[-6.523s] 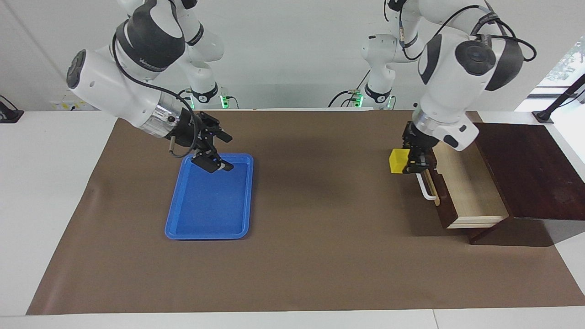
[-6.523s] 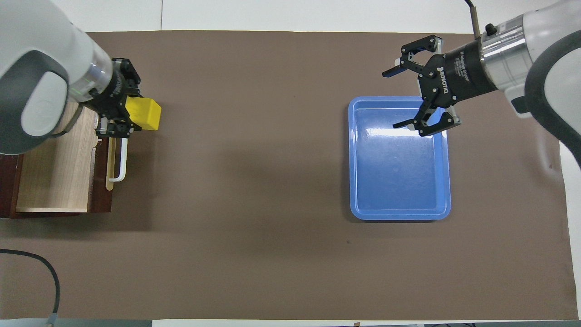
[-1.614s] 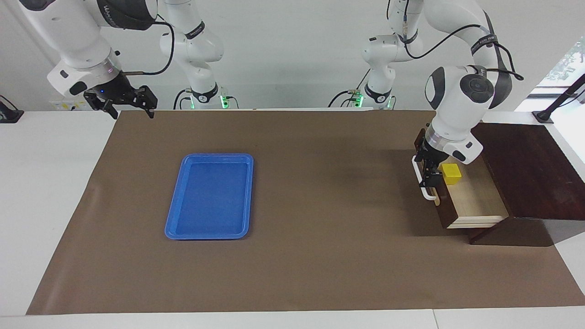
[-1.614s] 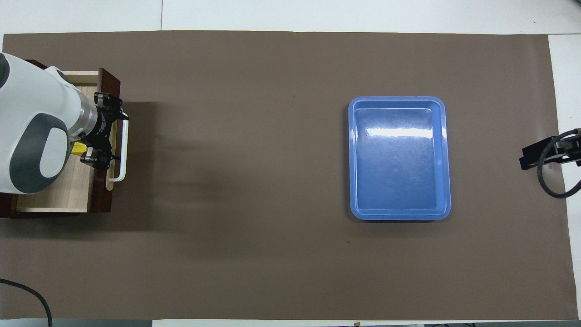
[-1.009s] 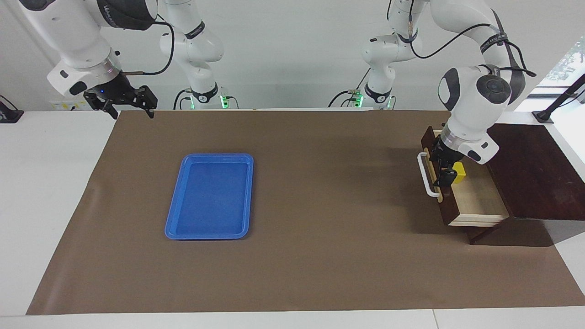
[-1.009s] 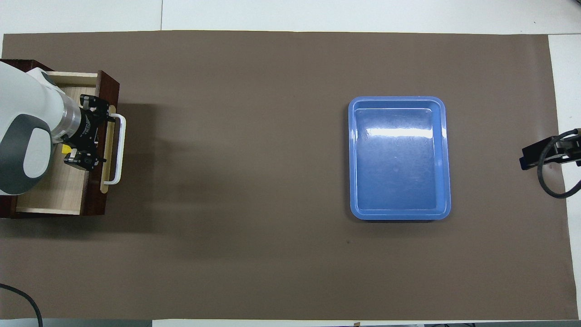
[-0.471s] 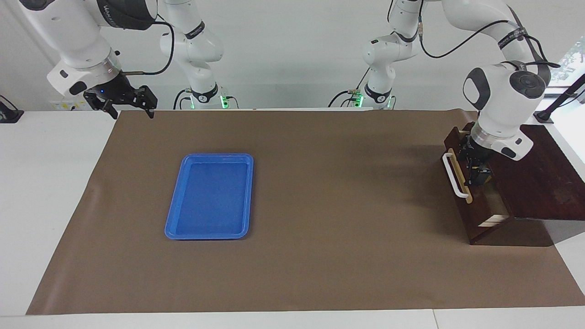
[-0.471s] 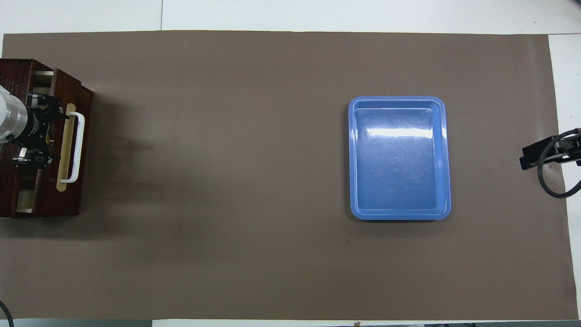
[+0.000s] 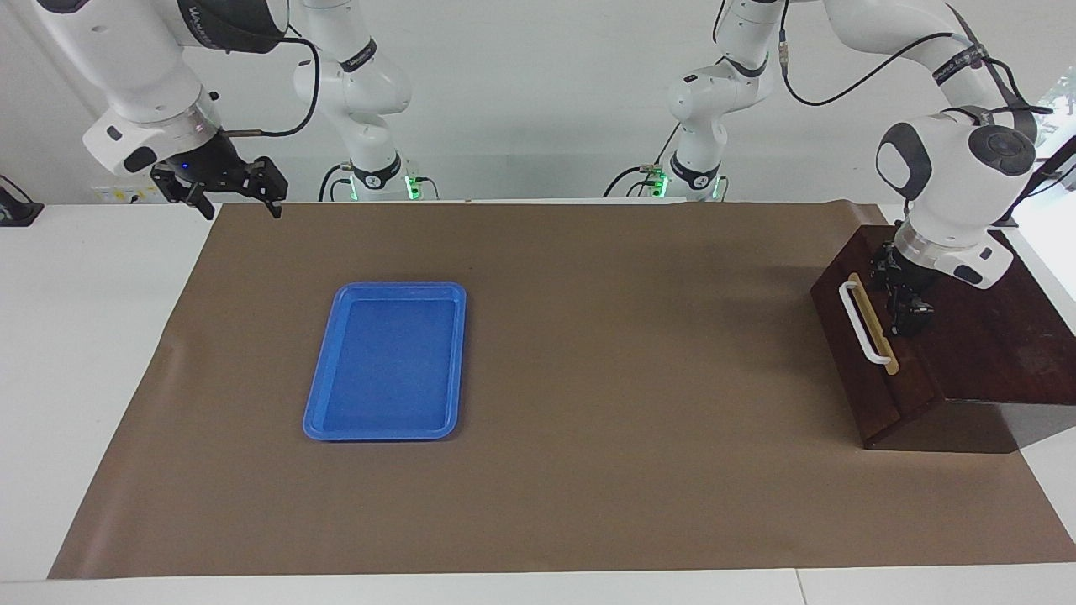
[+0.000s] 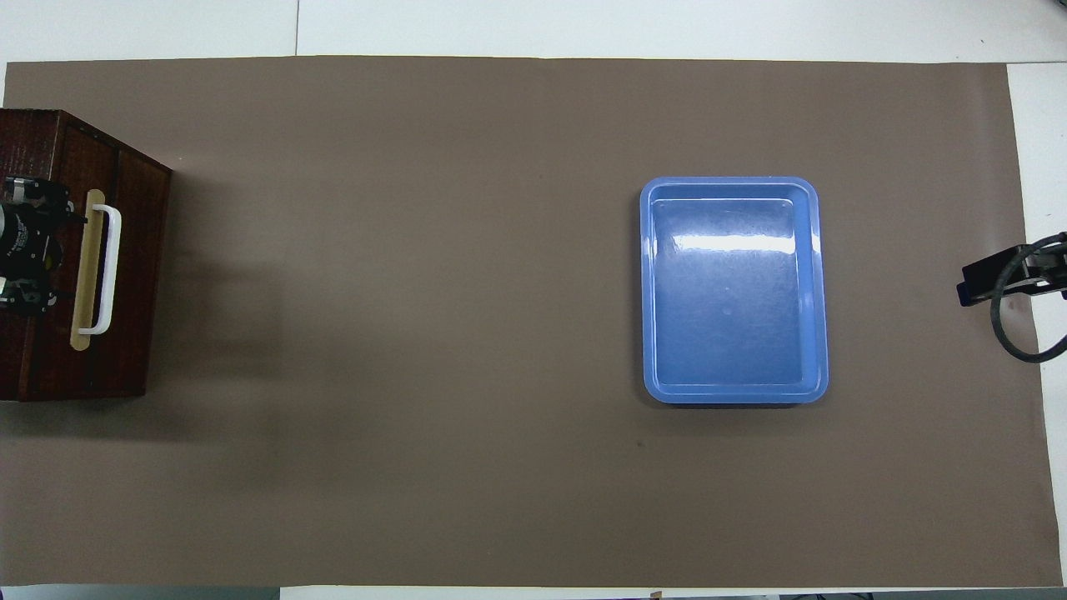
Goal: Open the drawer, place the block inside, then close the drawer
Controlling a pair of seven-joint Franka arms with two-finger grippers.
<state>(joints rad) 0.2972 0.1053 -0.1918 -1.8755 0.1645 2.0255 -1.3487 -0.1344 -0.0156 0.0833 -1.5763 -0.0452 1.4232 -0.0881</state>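
Your drawer (image 9: pixel 870 357) sits pushed fully into its dark wooden box (image 9: pixel 983 336) at the left arm's end of the surface (image 9: pixel 588 504), its front flush with the box and its white bar handle (image 9: pixel 859 322) on the tan strip facing the middle of the brown mat (image 9: pixel 588 378). You see no yellow block in either view; the drawer front covers the inside, so nothing of the interior shows. Your left gripper (image 9: pixel 904 313) is low over the top of the box, just beside the upper edge of the drawer front and close to the handle; it looks empty, its fingers spread wide, but from here you cannot tell whether they touch the wood. In the overhead view the same gripper (image 10: pixel 23 246) shows at the picture's edge, beside the handle's tan strip. Your right arm waits with its gripper (image 9: pixel 227 192) raised above the middle of the mat's edge at the right arm's end, fingers spread wide and holding nothing. The blue tray (image 9: pixel 324 395) lies flat on the mat, well apart from the box.
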